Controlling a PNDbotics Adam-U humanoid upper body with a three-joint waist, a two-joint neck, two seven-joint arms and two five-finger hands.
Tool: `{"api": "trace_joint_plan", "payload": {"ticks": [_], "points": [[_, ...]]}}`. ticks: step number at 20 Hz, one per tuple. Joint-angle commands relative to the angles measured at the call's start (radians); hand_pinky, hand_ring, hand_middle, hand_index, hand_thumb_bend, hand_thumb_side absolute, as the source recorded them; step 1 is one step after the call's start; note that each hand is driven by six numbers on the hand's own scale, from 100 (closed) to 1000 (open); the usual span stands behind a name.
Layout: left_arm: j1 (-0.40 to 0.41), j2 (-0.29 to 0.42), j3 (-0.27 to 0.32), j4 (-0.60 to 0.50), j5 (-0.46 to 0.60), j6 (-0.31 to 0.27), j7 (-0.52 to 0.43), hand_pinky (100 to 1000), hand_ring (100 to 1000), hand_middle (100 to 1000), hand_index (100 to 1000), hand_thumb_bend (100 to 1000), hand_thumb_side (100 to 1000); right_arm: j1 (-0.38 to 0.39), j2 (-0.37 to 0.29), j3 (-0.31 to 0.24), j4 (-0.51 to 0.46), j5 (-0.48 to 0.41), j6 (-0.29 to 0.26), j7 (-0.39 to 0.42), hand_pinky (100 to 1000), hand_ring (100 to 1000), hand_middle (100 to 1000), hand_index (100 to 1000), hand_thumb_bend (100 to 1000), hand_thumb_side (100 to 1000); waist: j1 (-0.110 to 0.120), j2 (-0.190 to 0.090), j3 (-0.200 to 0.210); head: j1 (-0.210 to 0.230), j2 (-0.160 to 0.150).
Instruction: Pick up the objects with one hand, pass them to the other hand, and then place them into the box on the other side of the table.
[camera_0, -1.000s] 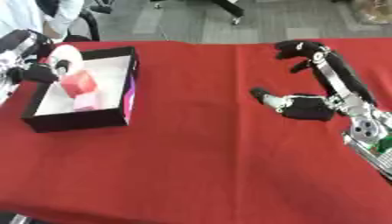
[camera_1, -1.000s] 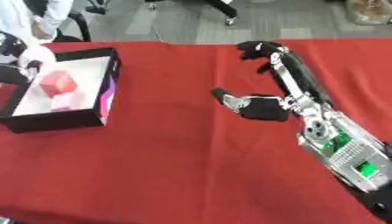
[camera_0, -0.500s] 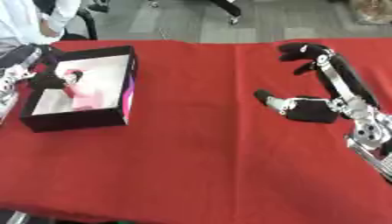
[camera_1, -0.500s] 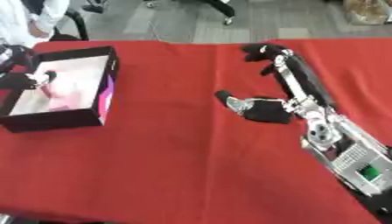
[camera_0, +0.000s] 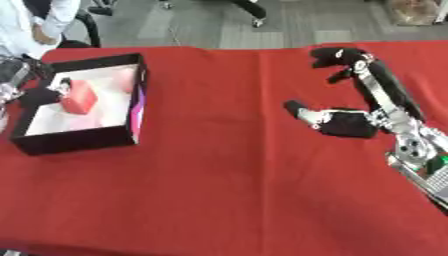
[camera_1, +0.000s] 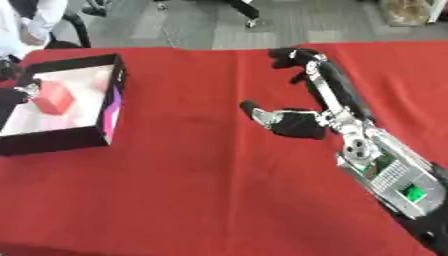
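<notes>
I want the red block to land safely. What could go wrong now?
1. The left hand is at the box's left wall, by the red block. Lifting out, it might catch that wall and shove the box.
2. If its fingers are stuck to the block, the block could come back out.
3. The right hand hangs open over the red cloth; it could snag it.

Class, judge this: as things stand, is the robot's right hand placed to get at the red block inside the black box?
Probably not: the right hand hovers far across the red tablecloth from the red block in the black box.
</notes>
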Motion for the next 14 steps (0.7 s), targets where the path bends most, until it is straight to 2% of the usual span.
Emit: {"api": "trace_joint_plan", "payload": {"ticks": [1, 2, 4, 5, 7, 8, 9, 12, 14], "points": [[0.012, 0.052, 0.032, -0.101, 0.119, -0.020, 0.037, 806, 757, 628, 773, 100, 587, -0.002, -0.032, -0.033, -0.018, -0.004, -0.011, -0.023, 667, 807, 690, 828, 433, 362, -0.015, 0.004, 0.000, -0.034, -0.008], [0.028, 0.057, 0.040, -0.136, 0.190, -0.028, 0.048, 812, 770, 639, 775, 100, 639, 0.000, -0.036, -0.042, -0.018, -0.006, -0.015, -0.031, 669, 809, 692, 829, 359, 372, -0.015, 0.004, 0.000, -0.044, -0.010], [0.069, 0.069, 0.051, -0.213, 0.362, -0.044, 0.075, 815, 789, 658, 780, 100, 676, 0.007, -0.052, -0.059, -0.018, -0.021, -0.028, -0.049, 675, 810, 692, 829, 260, 389, -0.016, 0.006, -0.001, -0.056, -0.014], [0.089, 0.075, 0.054, -0.250, 0.441, -0.052, 0.088, 818, 806, 681, 789, 100, 694, 0.011, -0.061, -0.067, -0.018, -0.028, -0.034, -0.056, 679, 812, 695, 822, 237, 373, -0.018, 0.007, -0.003, -0.059, -0.016], [0.137, 0.081, 0.063, -0.324, 0.591, -0.069, 0.113, 823, 823, 706, 801, 100, 731, 0.022, -0.080, -0.086, -0.018, -0.038, -0.044, -0.070, 677, 812, 691, 822, 274, 327, -0.021, 0.009, -0.005, -0.065, -0.022], [0.155, 0.086, 0.064, -0.352, 0.649, -0.072, 0.125, 823, 823, 706, 801, 100, 731, 0.026, -0.084, -0.093, -0.018, -0.044, -0.047, -0.075, 670, 809, 685, 818, 100, 445, -0.022, 0.010, -0.006, -0.067, -0.024], [0.175, 0.083, 0.070, -0.381, 0.702, -0.079, 0.138, 827, 829, 712, 805, 100, 759, 0.032, -0.087, -0.104, -0.018, -0.053, -0.049, -0.085, 668, 808, 676, 817, 346, 263, -0.024, 0.011, -0.007, -0.071, -0.027], [0.237, 0.070, 0.091, -0.462, 0.846, -0.101, 0.181, 828, 823, 703, 802, 100, 784, 0.055, -0.093, -0.144, -0.018, -0.079, -0.068, -0.123, 660, 807, 664, 810, 425, 219, -0.028, 0.015, -0.009, -0.079, -0.035], [0.268, 0.060, 0.103, -0.512, 0.909, -0.119, 0.206, 828, 817, 699, 804, 100, 782, 0.071, -0.093, -0.172, -0.018, -0.104, -0.079, -0.154, 656, 813, 666, 808, 438, 217, -0.030, 0.016, -0.012, -0.081, -0.038]]}}
